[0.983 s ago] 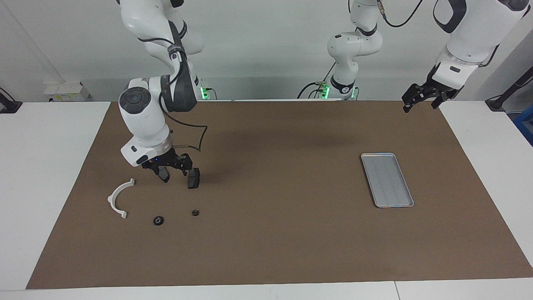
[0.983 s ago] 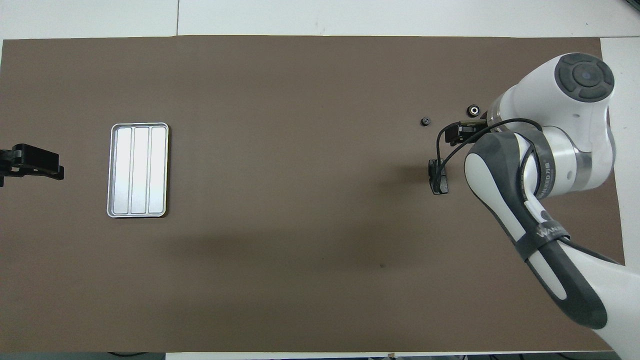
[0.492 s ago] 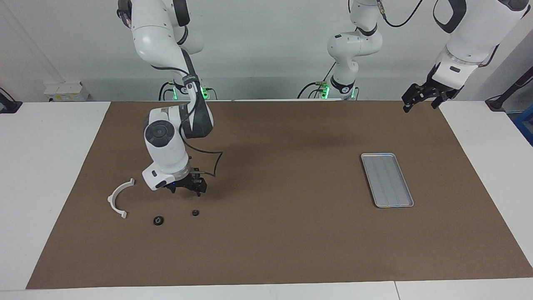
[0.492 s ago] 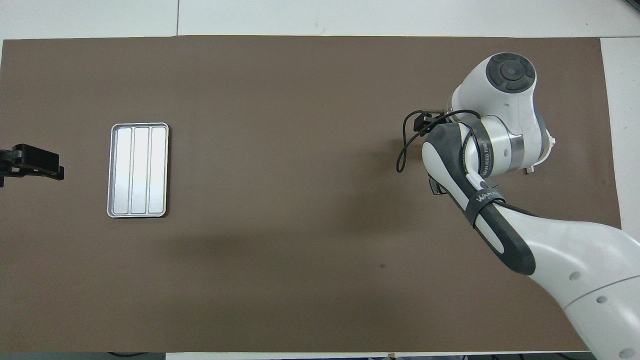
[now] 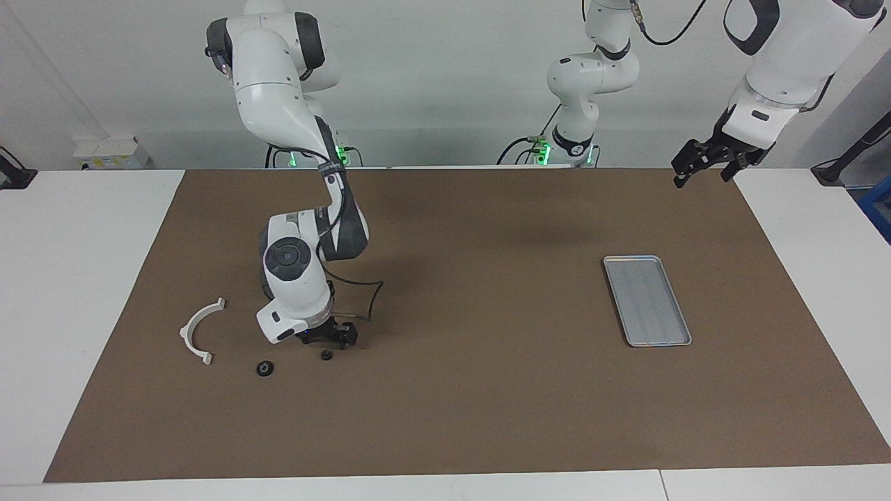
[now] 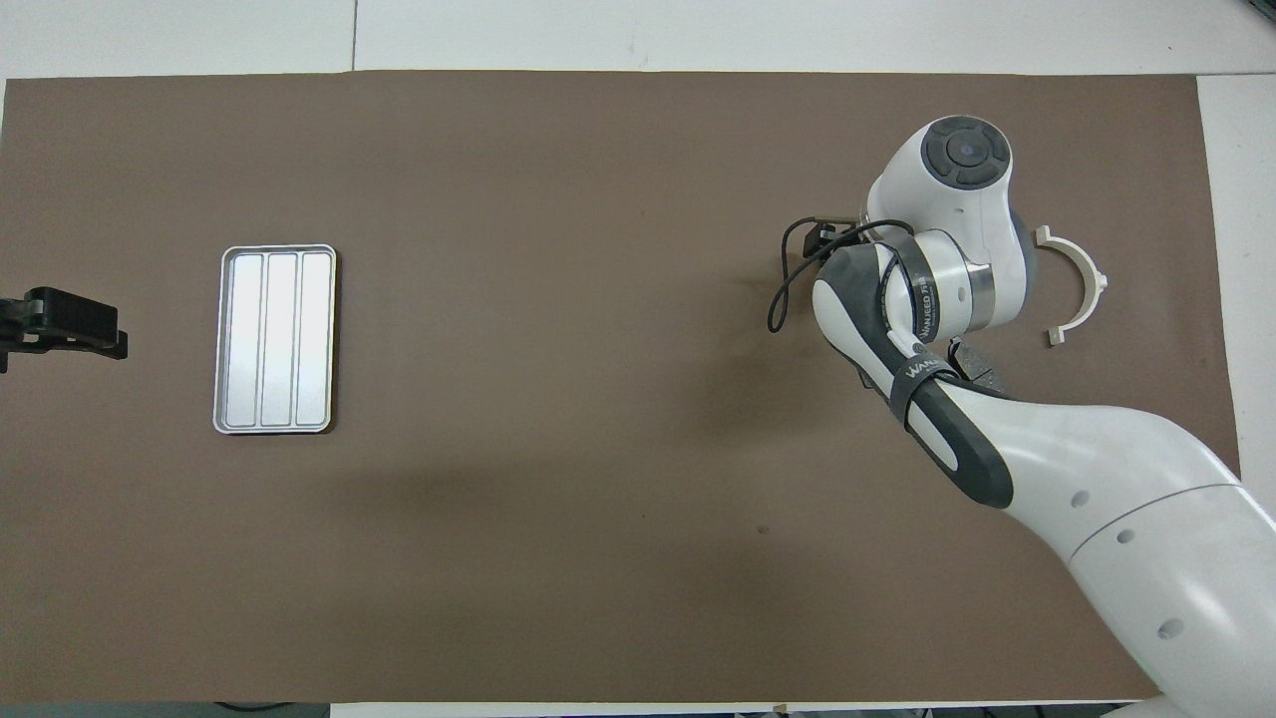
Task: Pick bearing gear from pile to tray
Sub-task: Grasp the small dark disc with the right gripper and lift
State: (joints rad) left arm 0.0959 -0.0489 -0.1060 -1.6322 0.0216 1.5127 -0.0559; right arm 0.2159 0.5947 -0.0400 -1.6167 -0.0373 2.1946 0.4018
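Low over the brown mat [image 5: 487, 390], toward the right arm's end of the table, the right gripper [image 5: 334, 341] is pointing straight down and hanging right above a small black round piece [image 5: 325, 355]. In the facing view that piece is showing at about six o'clock of the gripper. Whether the two are touching I cannot tell, but the gripper is wide open, and nothing is visibly in its grasp. Judging by this stance, it is lining up on that piece as the bearing gear, coming from above because so small a part is offering no side to take.

Around it the rest of the pile is lying loose. A second black round piece [image 5: 264, 369] is sitting at about eight o'clock of the gripper in the facing view. A white bracket [image 5: 198, 330] is resting at nine o'clock, well clear of the approach. A dark grey brake pad [image 6: 972, 364] is peeking out from under the right arm in the overhead view.

The tray [image 5: 647, 299] is waiting far off at three o'clock, toward the left arm's end, and is carrying nothing, so the transfer is not yet done. At about one o'clock of the tray, the left gripper [image 5: 699, 167] is waiting in the air over the mat's corner, spread wide and gripping nothing, probably parked there to keep the route clear.
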